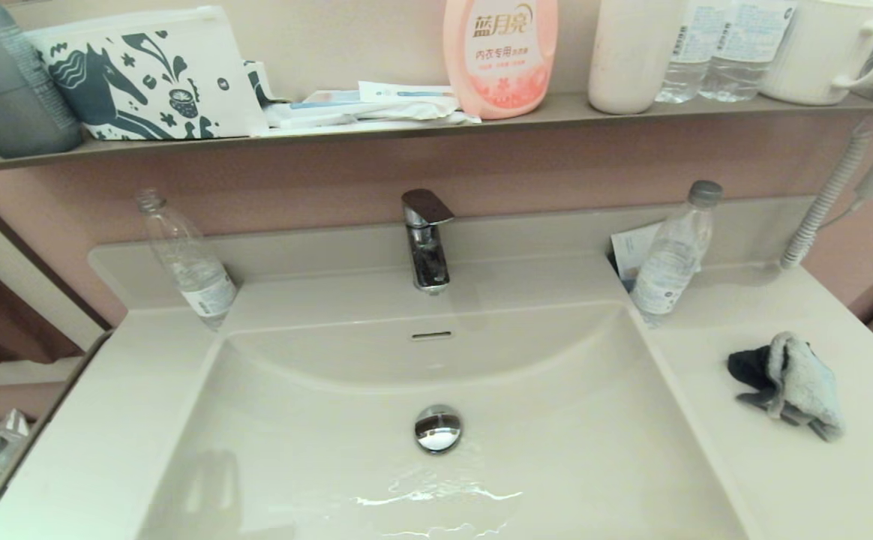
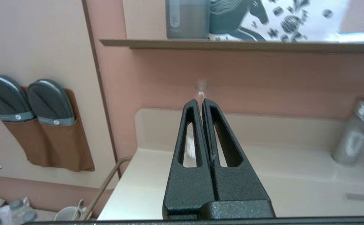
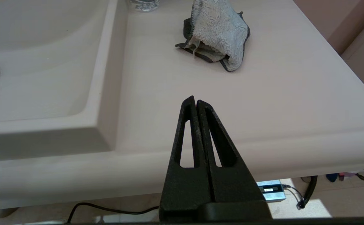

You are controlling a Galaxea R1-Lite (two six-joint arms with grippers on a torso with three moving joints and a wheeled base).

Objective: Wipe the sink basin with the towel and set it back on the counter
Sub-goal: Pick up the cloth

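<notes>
The towel (image 1: pixel 793 382), grey fluff over a charcoal underside, lies bunched on the counter (image 1: pixel 811 480) right of the sink basin (image 1: pixel 316 435). A chrome drain plug (image 1: pixel 437 428) and an overflow slot (image 1: pixel 431 335) mark the basin, and water glistens near its front. Neither gripper appears in the head view. In the right wrist view my right gripper (image 3: pixel 196 100) is shut and empty, held in front of the counter's front edge, with the towel (image 3: pixel 218 31) well beyond it. My left gripper (image 2: pixel 199 101) is shut and empty off the counter's left front corner.
A chrome faucet (image 1: pixel 427 236) rises behind the basin. Clear plastic bottles stand at the counter's back left (image 1: pixel 185 259) and back right (image 1: pixel 673 251). A brown wall shelf (image 1: pixel 406 127) above carries bottles, a pouch and mugs. A coiled cord (image 1: pixel 819 202) hangs at the far right.
</notes>
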